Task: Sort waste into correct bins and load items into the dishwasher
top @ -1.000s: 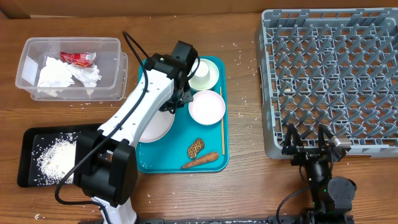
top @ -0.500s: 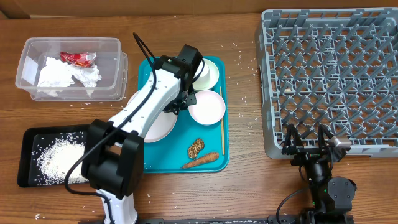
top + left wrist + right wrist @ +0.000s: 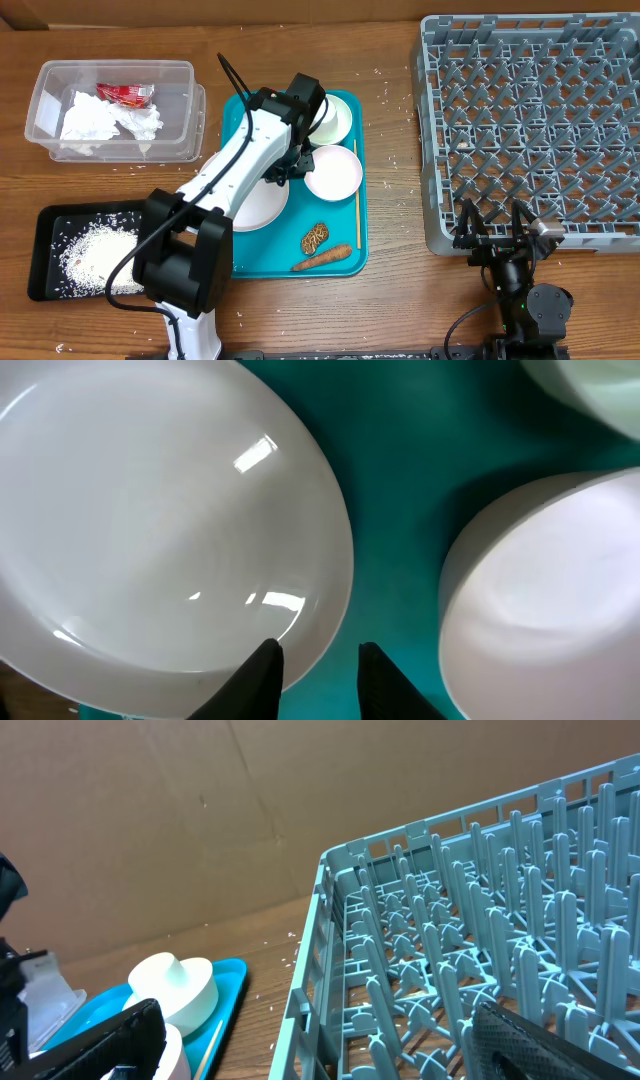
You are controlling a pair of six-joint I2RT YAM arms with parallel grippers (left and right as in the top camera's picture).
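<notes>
The large white plate (image 3: 256,203) lies on the left of the teal tray (image 3: 345,262), beside the white bowl (image 3: 333,172). A cup (image 3: 326,112) stands on its saucer at the tray's back. My left gripper (image 3: 284,168) hovers low over the plate's right rim (image 3: 320,575). Its fingers (image 3: 262,672) are slightly parted, one over the rim and one over the bare tray, gripping nothing. A brown morel mushroom and an orange stick (image 3: 322,258) lie at the tray's front. My right gripper (image 3: 497,232) rests wide open at the grey rack's (image 3: 535,120) front edge.
A clear tub (image 3: 180,75) at the back left holds a crumpled napkin (image 3: 105,120) and a red wrapper (image 3: 125,93). A black tray (image 3: 45,222) at the front left holds loose rice (image 3: 90,252). A thin wooden stick (image 3: 357,205) lies along the teal tray's right side.
The left arm has swung slightly right over the teal tray, and its fingers have parted from shut. The plate sits a bit further right. The right arm has not moved.
</notes>
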